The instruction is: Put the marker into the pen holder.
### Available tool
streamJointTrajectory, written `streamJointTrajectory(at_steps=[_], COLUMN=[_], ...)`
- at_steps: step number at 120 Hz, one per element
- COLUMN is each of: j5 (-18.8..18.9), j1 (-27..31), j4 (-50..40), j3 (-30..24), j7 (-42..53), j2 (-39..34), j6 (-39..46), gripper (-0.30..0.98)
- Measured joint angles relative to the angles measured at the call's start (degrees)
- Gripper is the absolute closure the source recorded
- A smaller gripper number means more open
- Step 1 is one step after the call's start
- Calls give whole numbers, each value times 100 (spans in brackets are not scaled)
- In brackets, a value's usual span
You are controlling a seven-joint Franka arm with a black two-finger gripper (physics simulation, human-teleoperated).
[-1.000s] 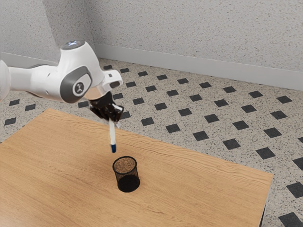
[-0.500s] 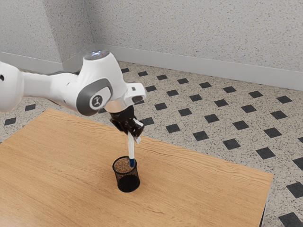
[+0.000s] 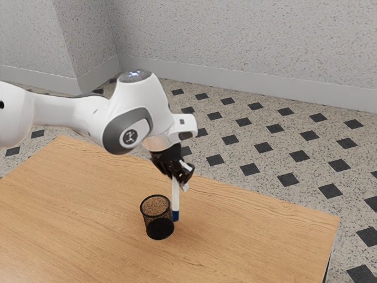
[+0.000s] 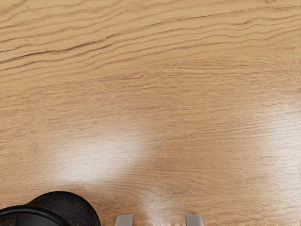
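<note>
Speckled walls rise behind a pale floor with dark diamonds, and on the near side stands a wooden desk. From the exterior view's left the white arm reaches over it, its gripper clamped on the marker. That hangs nearly upright, blue end down, outside the black mesh pen holder, just beside it toward the exterior view's right.

On my wrist camera I'm seeing grainy wood softly shining across the table, dark mesh forming the pen holder.
</note>
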Motion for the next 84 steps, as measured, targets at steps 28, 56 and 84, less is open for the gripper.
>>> streamJointTrajectory(at_steps=[28, 56, 84], j5=[18, 22, -68], j1=[-212, 317, 1136], j4=[-1, -1, 8], j3=[206, 225, 254], j7=[9, 28, 199], j2=[-31, -37, -35], j6=[-12, -63, -112], gripper=[72, 72, 31])
